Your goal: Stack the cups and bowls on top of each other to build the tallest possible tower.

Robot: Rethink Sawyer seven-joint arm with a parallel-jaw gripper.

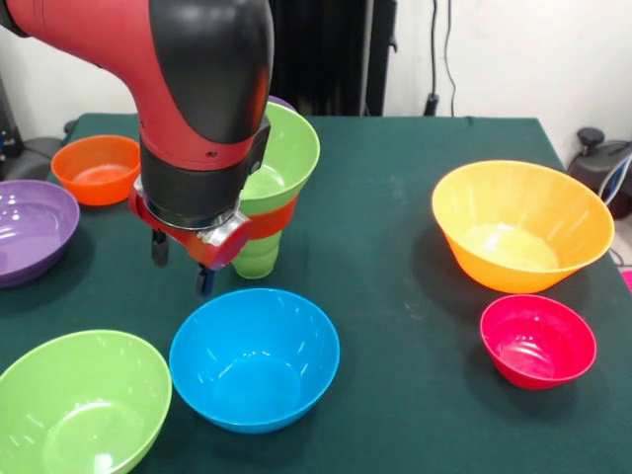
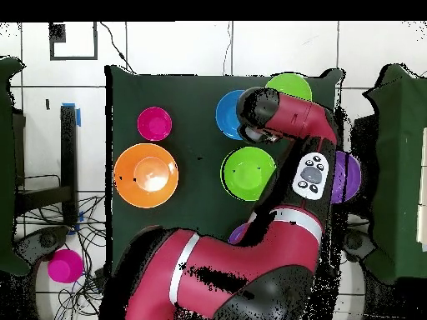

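The tower stands mid-table: a light-green cup (image 1: 257, 261) at the base, an orange-red bowl (image 1: 276, 217) on it and a lime-green bowl (image 1: 286, 153) on top, also seen in the overhead view (image 2: 248, 172). My gripper (image 1: 182, 265) hangs open and empty just left of the cup, in front of the tower, its fingers well above the cloth. A blue bowl (image 1: 254, 357) sits just in front of it, also in the overhead view (image 2: 227, 114). The arm hides the gripper in the overhead view.
On the green table (image 1: 395, 296): a lime-green bowl (image 1: 79, 405) at front left, a purple bowl (image 1: 30, 229) and a small orange-red bowl (image 1: 96, 168) at left, a large orange bowl (image 1: 521, 225) and a pink-red bowl (image 1: 538, 341) at right. A purple rim (image 1: 282, 102) shows behind the tower.
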